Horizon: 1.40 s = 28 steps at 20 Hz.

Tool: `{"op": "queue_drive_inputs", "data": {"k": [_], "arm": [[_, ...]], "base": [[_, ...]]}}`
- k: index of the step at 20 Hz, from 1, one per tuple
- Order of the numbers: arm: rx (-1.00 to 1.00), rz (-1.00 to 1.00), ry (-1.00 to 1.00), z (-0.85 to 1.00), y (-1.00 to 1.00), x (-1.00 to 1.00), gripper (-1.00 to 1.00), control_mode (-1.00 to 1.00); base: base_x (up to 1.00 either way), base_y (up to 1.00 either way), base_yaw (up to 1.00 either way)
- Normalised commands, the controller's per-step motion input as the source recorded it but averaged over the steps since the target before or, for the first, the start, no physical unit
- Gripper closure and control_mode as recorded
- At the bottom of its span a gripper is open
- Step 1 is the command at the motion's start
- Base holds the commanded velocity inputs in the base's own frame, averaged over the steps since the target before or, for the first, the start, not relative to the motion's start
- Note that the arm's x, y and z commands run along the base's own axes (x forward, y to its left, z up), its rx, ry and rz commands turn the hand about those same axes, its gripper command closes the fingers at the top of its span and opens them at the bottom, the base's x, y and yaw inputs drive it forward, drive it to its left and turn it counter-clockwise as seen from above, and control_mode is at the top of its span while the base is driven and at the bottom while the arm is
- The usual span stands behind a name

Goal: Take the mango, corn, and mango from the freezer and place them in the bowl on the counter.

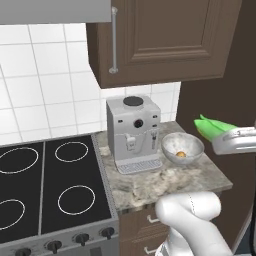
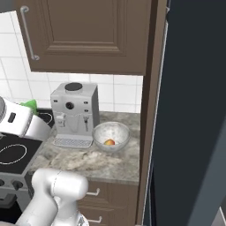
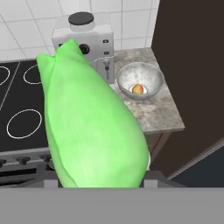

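Observation:
My gripper (image 1: 221, 132) is shut on the corn (image 1: 212, 126), a bright green husked ear held in the air to the left of the bowl. In the hand view the fingertips show on either side of the corn (image 3: 92, 122). The whitish speckled bowl (image 1: 171, 145) stands on the counter (image 1: 150, 186) beside the coffee machine, with one mango (image 1: 181, 154) lying in it. From the right base view the corn (image 2: 30, 104) pokes out beyond the white hand at the left, away from the bowl (image 2: 111, 131) and its mango (image 2: 109, 142). The dark blue-grey freezer (image 2: 190, 110) rises at the right.
A grey coffee machine (image 1: 134, 132) stands on the counter left of the bowl. A black stove top (image 1: 50, 185) with several burner rings lies further left. Brown wall cabinets (image 1: 160, 40) hang overhead, and a tall brown panel (image 2: 149, 110) separates the counter from the freezer.

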Motion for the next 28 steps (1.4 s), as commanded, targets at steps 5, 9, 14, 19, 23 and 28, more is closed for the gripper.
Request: {"op": "queue_drive_inputs", "data": {"k": [5,9,14,19,23,28], "arm": [[0.00,0.00,0.00,-0.15,-0.23,0.39,1.00,-1.00],[0.00,0.00,0.01,-0.42,-0.34,0.84,1.00,-1.00],[-0.04,0.00,0.03,-0.71,-0.09,0.73,1.00,-1.00],[-0.07,0.00,0.06,-0.77,0.00,0.70,1.00,-1.00],[-0.02,0.00,0.11,-0.47,-0.11,0.61,1.00,-1.00],[0.00,0.00,0.14,-0.19,-0.50,0.53,1.00,-1.00]], "base": [[0.22,-0.13,0.00],[0.00,0.00,0.00],[0.00,0.00,0.00],[0.00,0.00,0.00],[0.00,0.00,0.00],[0.00,0.00,0.00]]}}
